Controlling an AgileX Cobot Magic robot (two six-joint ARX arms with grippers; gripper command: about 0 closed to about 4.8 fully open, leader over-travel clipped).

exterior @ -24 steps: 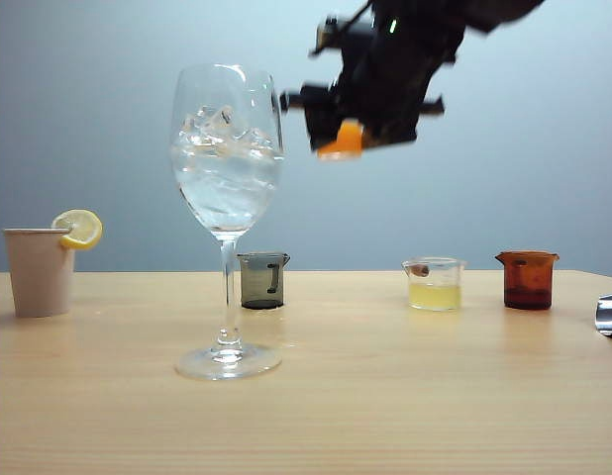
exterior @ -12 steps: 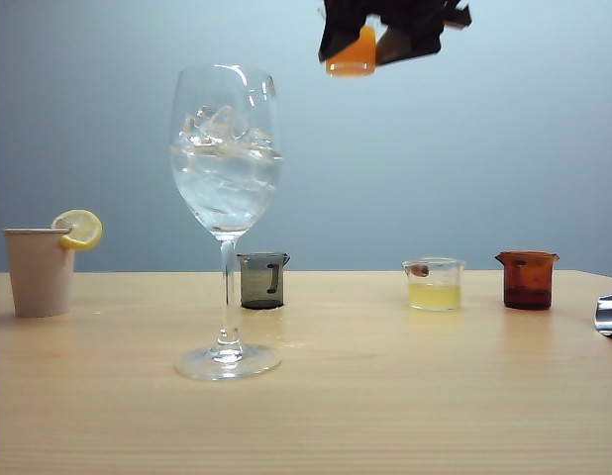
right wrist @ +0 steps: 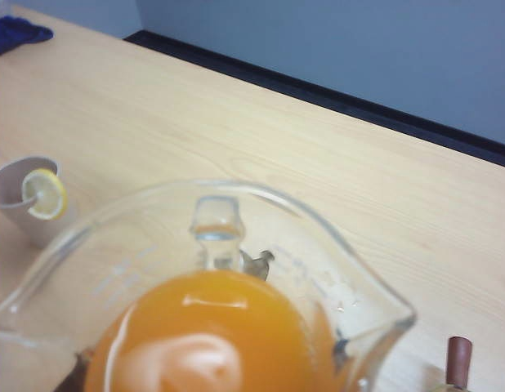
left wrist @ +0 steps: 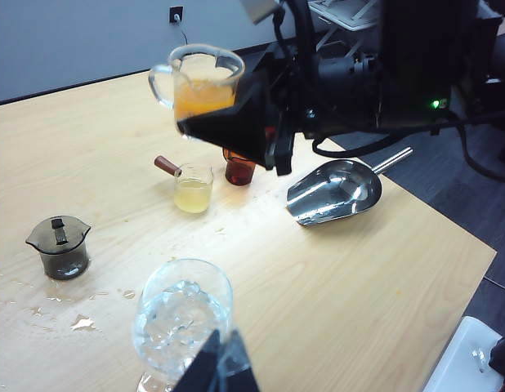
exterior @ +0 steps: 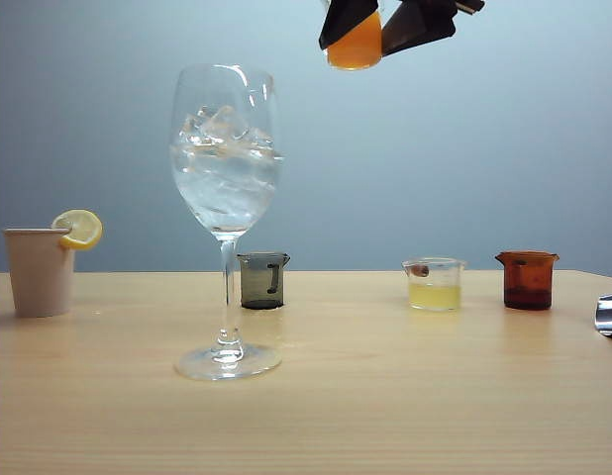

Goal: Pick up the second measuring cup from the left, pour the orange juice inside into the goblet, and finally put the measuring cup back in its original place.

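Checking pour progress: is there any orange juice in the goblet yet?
No, the goblet holds only ice and clear liquid; the orange juice remains in the raised measuring cup.

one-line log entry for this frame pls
right gripper: shut on measuring cup, raised above goblet | orange juice: unpoured | left gripper: by goblet, shut, empty
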